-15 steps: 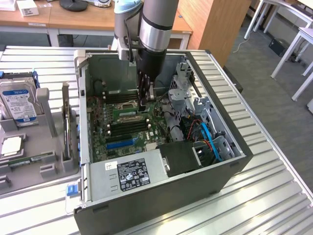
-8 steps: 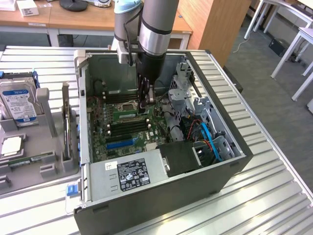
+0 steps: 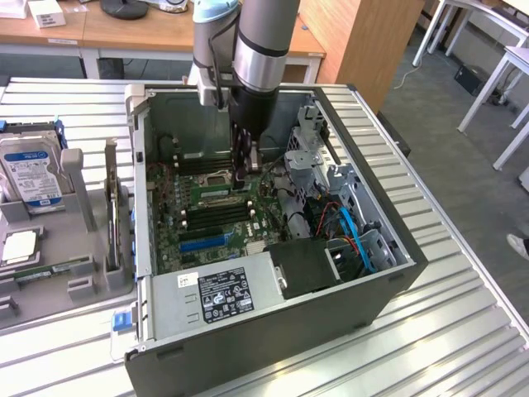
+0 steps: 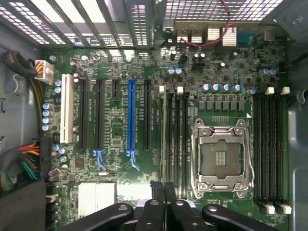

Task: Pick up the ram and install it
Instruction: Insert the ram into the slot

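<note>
Gripper [image 3: 242, 178] reaches down inside the open computer case [image 3: 273, 339], its dark fingertips [image 4: 155, 188] drawn nearly together and pinching the ram [image 4: 163, 139]. The ram shows edge-on as a thin pale-green strip running straight out from the fingers along a memory slot of the motherboard [image 4: 115, 130]. The empty CPU socket [image 4: 221, 159] sits just beside the gripper.

One open computer case [image 3: 273, 347] with one motherboard [image 4: 115, 130], one CPU socket [image 4: 221, 159], one long blue slot [image 4: 131, 115] and one white slot [image 4: 67, 108]. On one grey tray [image 3: 50, 302]: one hard drive [image 3: 29, 169], one CPU chip [image 3: 18, 246], one ram [image 3: 54, 269]. One arm [image 3: 264, 33], one gripper [image 4: 162, 185]
</note>
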`<state>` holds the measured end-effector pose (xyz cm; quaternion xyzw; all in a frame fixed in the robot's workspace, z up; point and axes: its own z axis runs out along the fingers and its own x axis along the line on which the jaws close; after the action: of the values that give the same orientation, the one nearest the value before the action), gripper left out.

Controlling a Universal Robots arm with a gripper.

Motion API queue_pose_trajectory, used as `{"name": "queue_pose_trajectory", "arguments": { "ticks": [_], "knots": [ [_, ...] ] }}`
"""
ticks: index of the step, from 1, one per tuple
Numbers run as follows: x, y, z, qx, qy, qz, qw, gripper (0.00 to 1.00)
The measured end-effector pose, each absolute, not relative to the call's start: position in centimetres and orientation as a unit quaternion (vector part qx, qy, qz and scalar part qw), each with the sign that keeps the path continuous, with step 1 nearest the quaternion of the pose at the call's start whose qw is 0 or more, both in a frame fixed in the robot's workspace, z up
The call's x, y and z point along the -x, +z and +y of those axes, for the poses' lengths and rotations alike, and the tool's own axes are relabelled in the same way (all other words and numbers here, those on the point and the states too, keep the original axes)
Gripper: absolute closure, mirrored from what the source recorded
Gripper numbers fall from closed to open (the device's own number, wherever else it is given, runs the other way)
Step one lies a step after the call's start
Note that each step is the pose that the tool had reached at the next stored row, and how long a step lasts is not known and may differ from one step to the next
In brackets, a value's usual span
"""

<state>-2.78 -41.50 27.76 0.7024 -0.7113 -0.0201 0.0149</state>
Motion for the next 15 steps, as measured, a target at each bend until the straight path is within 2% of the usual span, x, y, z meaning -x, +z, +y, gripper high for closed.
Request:
{"name": "queue_pose_trajectory", "arguments": {
  "ticks": [15],
  "knots": [
    [2.8,26.4,-41.5,-0.702,-0.02,-0.711,0.015,0.88]
  ]
}}
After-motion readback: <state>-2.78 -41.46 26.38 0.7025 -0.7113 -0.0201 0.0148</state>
